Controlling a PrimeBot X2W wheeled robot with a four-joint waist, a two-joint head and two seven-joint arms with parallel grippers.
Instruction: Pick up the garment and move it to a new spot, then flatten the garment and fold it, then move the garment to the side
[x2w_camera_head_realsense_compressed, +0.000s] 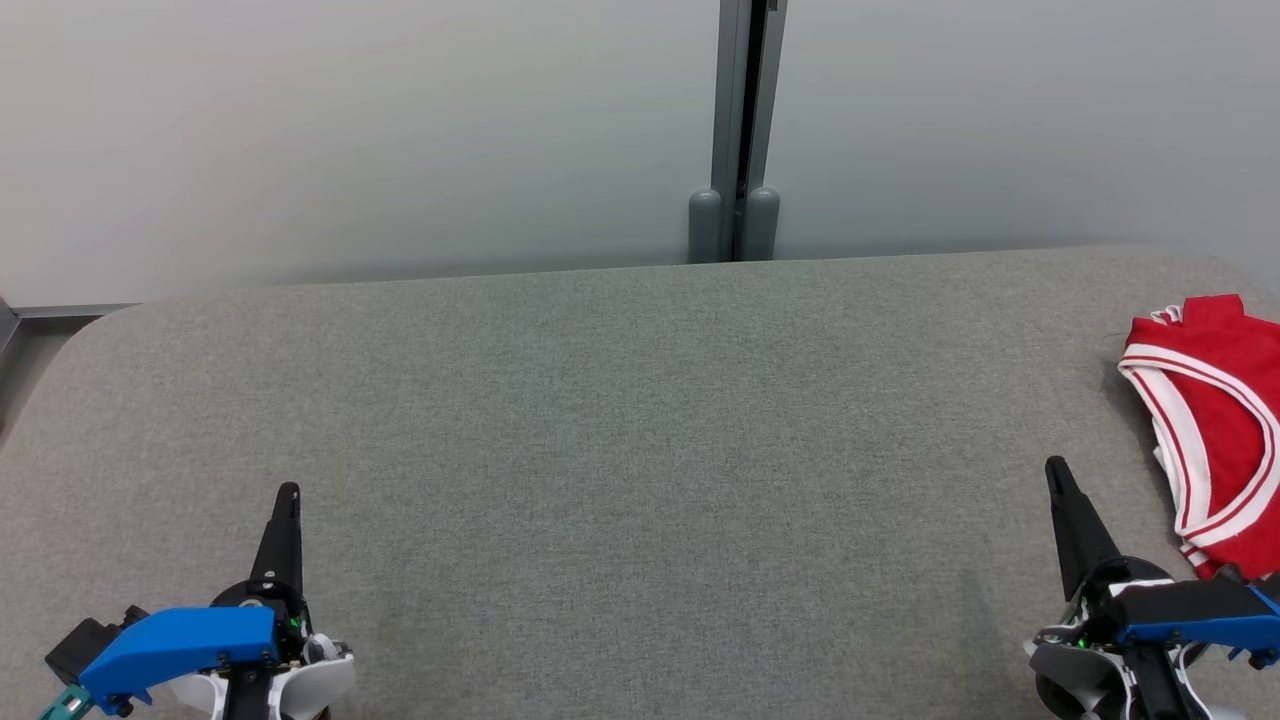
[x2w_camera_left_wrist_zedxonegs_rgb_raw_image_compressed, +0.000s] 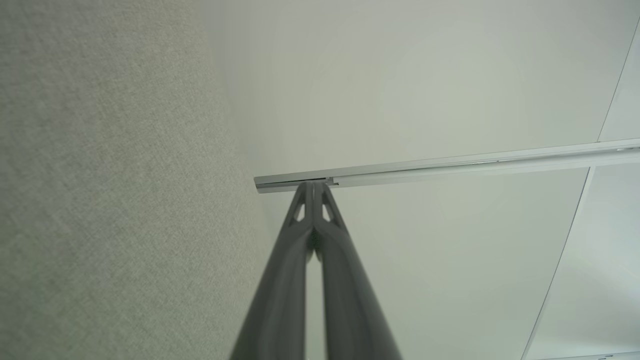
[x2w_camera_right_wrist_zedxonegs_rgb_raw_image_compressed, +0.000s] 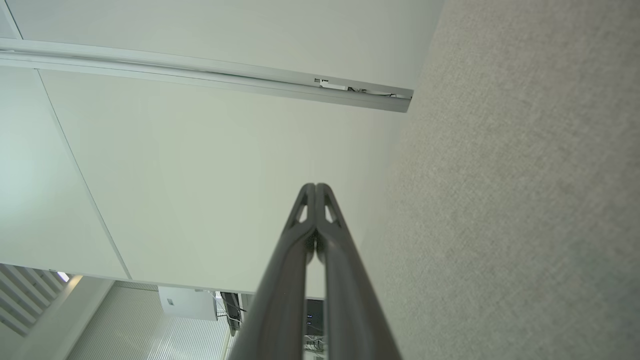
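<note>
- The garment (x2w_camera_head_realsense_compressed: 1215, 400) is lying folded at the far right of the grey fabric counter (x2w_camera_head_realsense_compressed: 620, 400). It is red with white-and-red striped trim.
- The head view's edge is cutting part of it off, so its full outline can't be told; it is looking like a sleeveless jersey, perhaps.
- The left pincer (x2w_camera_head_realsense_compressed: 288, 495) is sitting at the lower left of the head view. Its two dark fingers are pressing together into one point, pinching nothing, and aiming up the counter.
- It is well apart from the garment, with the width of the counter lying between them.
- From the left wrist, the left pincer (x2w_camera_left_wrist_zedxonegs_rgb_raw_image_compressed: 313, 186) is showing its tips meeting. The counter (x2w_camera_left_wrist_zedxonegs_rgb_raw_image_compressed: 100, 200) is running down the left side, and a silvery rail (x2w_camera_left_wrist_zedxonegs_rgb_raw_image_compressed: 475, 162) is crossing a pale wall panel (x2w_camera_left_wrist_zedxonegs_rgb_raw_image_compressed: 425, 90) beyond.
- The right pincer (x2w_camera_head_realsense_compressed: 1056, 470) is sitting at the lower right of the head view — also pressed together, also empty. Its fingers are standing just beside the garment's left edge, with a strip of bare grey cloth showing between.
- From the right wrist, the right pincer (x2w_camera_right_wrist_zedxonegs_rgb_raw_image_compressed: 316, 187) is showing its tips touching. The counter (x2w_camera_right_wrist_zedxonegs_rgb_raw_image_compressed: 525, 200) is filling the right side, and another rail is slanting across the pale panel above.
- Behind the counter, a grey post (x2w_camera_head_realsense_compressed: 740, 130) is rising between two pale panels.
</note>
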